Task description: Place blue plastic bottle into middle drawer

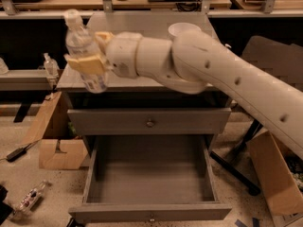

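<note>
The blue plastic bottle (pixel 84 51) is clear with a white cap and a bluish-white label. It is upright, lifted off the cabinet top, above the cabinet's front left corner. My gripper (pixel 92 56) is shut on the bottle's middle, its tan fingers (pixel 85 63) wrapped around it. My white arm reaches in from the right across the cabinet top. The middle drawer (pixel 151 176) is pulled open below, its bare grey floor showing and a small knob on its front.
The closed top drawer front (pixel 150 122) with a brass knob sits above the open drawer. A white bowl (pixel 182 30) stands on the cabinet top. A small pump bottle (pixel 49 65) stands left. Cardboard boxes (pixel 59 150) and a bottle (pixel 31 197) lie on the floor.
</note>
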Tool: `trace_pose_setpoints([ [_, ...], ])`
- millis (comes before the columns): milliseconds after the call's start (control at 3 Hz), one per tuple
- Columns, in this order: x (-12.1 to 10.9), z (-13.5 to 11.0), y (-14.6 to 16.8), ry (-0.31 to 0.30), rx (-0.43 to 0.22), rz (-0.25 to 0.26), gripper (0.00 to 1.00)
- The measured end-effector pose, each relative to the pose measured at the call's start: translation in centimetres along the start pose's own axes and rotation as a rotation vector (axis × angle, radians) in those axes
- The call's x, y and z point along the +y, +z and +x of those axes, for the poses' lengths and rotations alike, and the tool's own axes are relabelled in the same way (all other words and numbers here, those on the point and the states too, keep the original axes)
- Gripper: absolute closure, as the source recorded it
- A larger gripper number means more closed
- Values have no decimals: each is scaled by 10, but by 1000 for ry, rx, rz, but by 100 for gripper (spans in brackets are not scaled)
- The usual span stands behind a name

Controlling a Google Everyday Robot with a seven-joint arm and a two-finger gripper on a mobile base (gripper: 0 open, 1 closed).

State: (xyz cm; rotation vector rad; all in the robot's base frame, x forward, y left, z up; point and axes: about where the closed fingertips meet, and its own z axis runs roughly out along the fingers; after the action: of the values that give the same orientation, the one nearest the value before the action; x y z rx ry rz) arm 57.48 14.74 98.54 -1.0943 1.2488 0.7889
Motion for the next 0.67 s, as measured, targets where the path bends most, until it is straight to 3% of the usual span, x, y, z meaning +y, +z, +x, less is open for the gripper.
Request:
trace_pose_setpoints([
  [333,34,50,-43,37,72,23,100],
  [667,45,96,-71,58,59,41,100],
])
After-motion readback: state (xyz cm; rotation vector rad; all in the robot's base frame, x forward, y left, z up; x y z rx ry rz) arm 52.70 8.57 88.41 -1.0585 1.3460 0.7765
